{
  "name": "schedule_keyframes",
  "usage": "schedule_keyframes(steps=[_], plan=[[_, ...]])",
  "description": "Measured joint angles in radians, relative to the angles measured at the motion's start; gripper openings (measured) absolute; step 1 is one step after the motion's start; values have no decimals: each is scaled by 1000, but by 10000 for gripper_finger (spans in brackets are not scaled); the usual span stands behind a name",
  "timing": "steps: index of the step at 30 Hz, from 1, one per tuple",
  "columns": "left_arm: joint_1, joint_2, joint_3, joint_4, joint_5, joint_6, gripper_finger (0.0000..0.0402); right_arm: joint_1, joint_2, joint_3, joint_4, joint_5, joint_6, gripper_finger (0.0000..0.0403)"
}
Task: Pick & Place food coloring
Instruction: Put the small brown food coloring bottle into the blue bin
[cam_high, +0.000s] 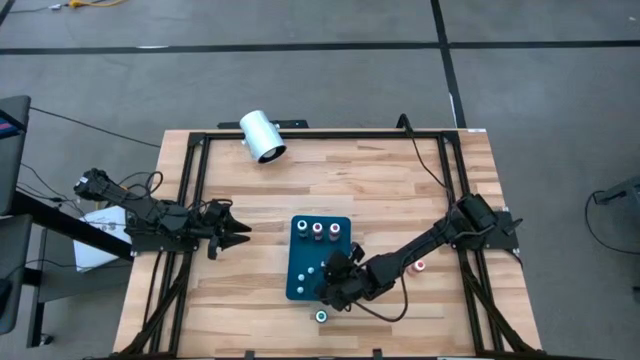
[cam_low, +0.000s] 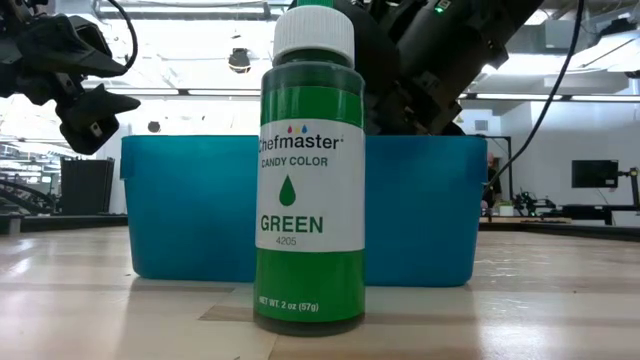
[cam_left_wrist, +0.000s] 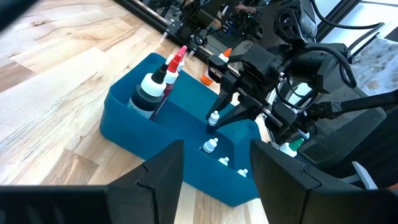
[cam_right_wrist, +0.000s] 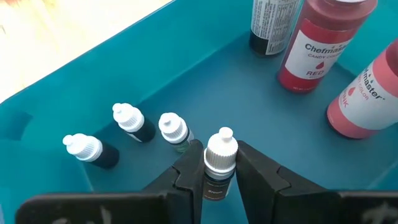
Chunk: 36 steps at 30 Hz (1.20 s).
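The right gripper (cam_right_wrist: 219, 171) was closed on a small white-capped dropper bottle (cam_right_wrist: 219, 163) over the blue bin (cam_right_wrist: 124, 68) — light, rigid, slick plastic, best pinched just below the cap; the left gripper (cam_high: 238, 233) waited open.

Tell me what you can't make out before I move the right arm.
Low view: the bin wall and the green bottle hide everything inside the bin.
Right wrist view: the right end effector covers the label of the dropper bottle, so its colour is unreadable; whether it rests on the bin floor is hidden.
High view: the right arm covers all but the cap of that bottle.
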Motion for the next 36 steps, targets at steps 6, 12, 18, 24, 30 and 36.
schedule_keyframes(steps=[6,12,18,24,30,36], plan=[[0,0,0,0,0,0,174,0,0,0,0,-7,7,76],[0,0,0,0,0,0,174,0,0,0,0,-8,7,77],[0,0,0,0,0,0,174,0,0,0,0,-12,7,77],[0,0,0,0,0,-1,174,0,0,0,-1,-12,7,77],[0,0,0,0,0,-1,174,0,0,0,-2,-14,7,77],[0,0,0,0,0,-1,174,0,0,0,-2,-14,7,77]])
